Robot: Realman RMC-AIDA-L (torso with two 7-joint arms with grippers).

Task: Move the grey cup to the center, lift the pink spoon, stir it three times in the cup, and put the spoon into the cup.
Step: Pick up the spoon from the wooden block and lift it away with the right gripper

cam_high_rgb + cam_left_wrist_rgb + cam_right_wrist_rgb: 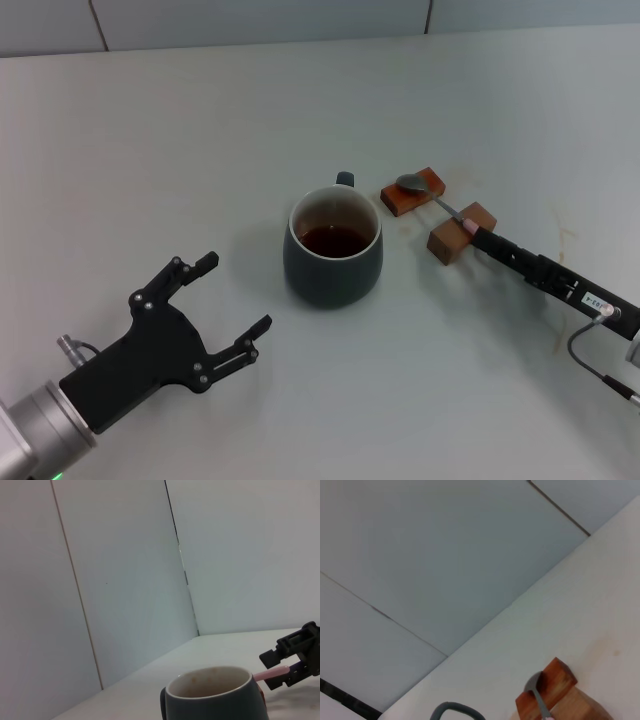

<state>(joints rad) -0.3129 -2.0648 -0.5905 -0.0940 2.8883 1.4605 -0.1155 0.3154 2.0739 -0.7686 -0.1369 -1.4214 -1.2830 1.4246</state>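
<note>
The grey cup [333, 247] stands mid-table [200, 130]. Right of it, the pink spoon [436, 200] bridges two wooden blocks [412, 191], right gripper [478, 234] fingers open around its handle. Left gripper [232, 303] fingers spread, near-left.

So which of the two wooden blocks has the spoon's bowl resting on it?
The farther, redder block, nearer the cup's handle. The spoon's grey bowl lies on it; the paler block carries the pink end, at the right pincer.

A plain white table [200, 130] meets pale grey wall panels [125, 580] divided by thin dark seams, under even light
</note>
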